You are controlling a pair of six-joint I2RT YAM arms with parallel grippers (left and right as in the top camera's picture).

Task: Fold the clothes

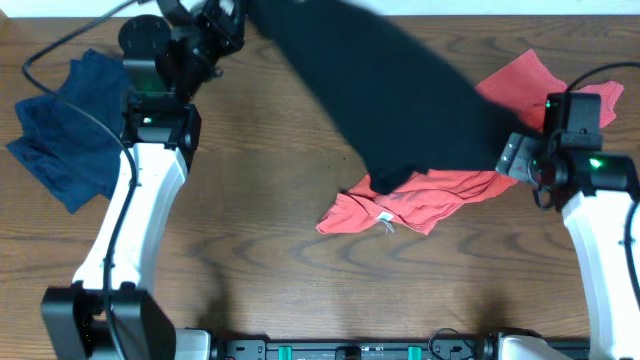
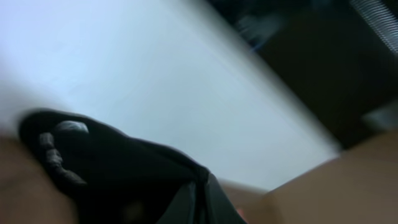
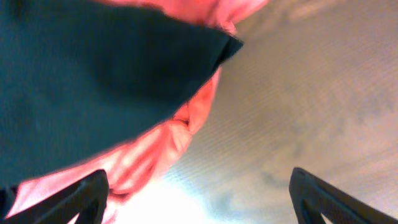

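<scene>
The large black T-shirt stretches from the back left to the table's middle, lifted at its far end. My left gripper at the back edge is shut on that end; black fabric shows at the lower left of the left wrist view. Under it lies a pinkish-red garment, also in the right wrist view below the black cloth. A navy blue garment lies crumpled at the far left. My right gripper is open at the black shirt's right edge, its fingers wide apart over the pinkish-red garment and bare wood.
The wooden table spreads around the clothes. A black cable runs across the back left corner. The arm bases stand at the front edge.
</scene>
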